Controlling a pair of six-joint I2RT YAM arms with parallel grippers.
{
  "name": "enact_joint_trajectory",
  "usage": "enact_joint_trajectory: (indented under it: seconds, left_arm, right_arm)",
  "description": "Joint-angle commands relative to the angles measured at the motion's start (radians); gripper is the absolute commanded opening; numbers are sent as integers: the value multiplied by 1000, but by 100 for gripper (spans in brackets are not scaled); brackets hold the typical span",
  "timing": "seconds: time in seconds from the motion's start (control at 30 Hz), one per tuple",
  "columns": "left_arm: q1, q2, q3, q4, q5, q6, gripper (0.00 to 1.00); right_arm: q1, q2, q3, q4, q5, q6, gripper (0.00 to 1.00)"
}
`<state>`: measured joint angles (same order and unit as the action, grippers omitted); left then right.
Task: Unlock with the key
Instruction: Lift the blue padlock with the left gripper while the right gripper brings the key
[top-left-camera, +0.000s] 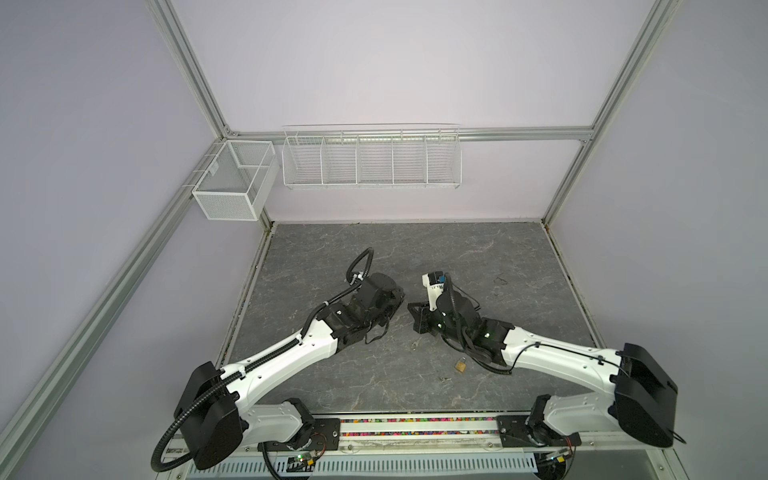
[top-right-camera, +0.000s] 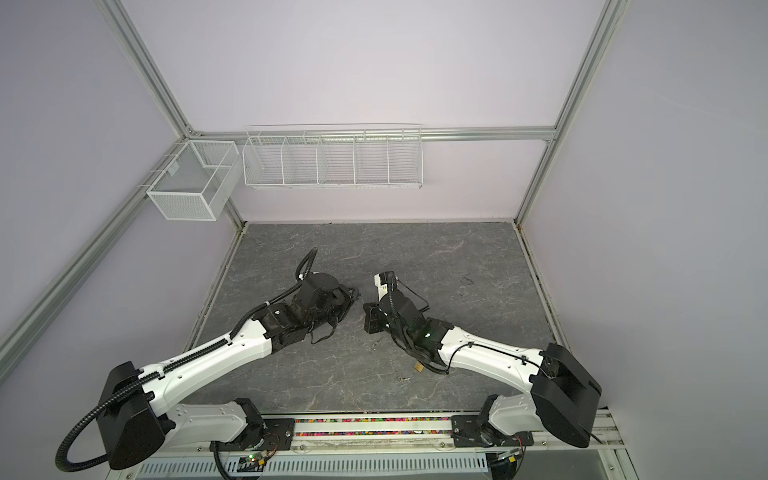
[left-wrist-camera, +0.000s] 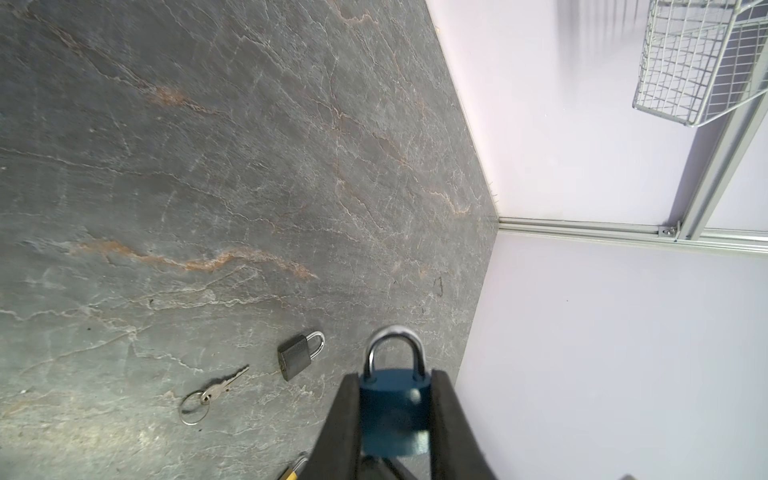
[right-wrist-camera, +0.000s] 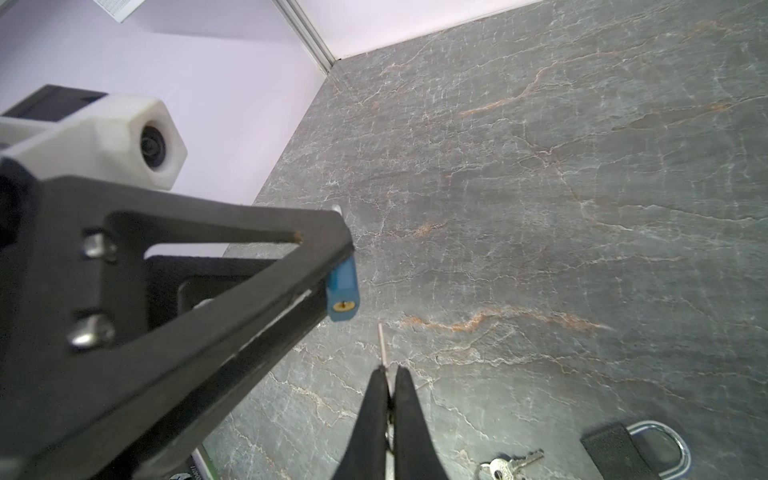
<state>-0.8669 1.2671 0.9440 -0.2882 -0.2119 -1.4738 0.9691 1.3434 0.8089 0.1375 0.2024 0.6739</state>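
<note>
L gripper (left-wrist-camera: 395, 374) clamps the blue lock (left-wrist-camera: 392, 415) by its body, shackle sticking out past the tips. R gripper (right-wrist-camera: 389, 370) is pinched tight on the key (right-wrist-camera: 381, 345), blade poking out ahead of its tips twd the keyhole (right-wrist-camera: 344, 306). I'd say the tip sits just short, not in, tho depth's hard to judge. Grey lock (left-wrist-camera: 296, 356) and spare key (left-wrist-camera: 216, 388) lie on the table (left-wrist-camera: 208, 166) near L gripper.
</note>
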Motion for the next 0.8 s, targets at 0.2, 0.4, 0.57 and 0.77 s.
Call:
enact_joint_trajectory:
  seconds: [0.2, 0.4, 0.57, 0.77]
  left_arm:
    - [-5, 1, -4, 14, -25, -25, 0]
    - [-5, 6, 2, 10, -26, -25, 0]
    - [-5, 8, 3, 16, -24, -23, 0]
    - [-4, 8, -1, 16, -18, -23, 0]
  right_arm:
    - [10, -1, 29, 44, 32, 3, 7]
    - [11, -1, 37, 35, 32, -1, 7]
    - [15, 0, 44, 28, 38, -5, 6]
    - [16, 1, 62, 1, 60, 0, 7]
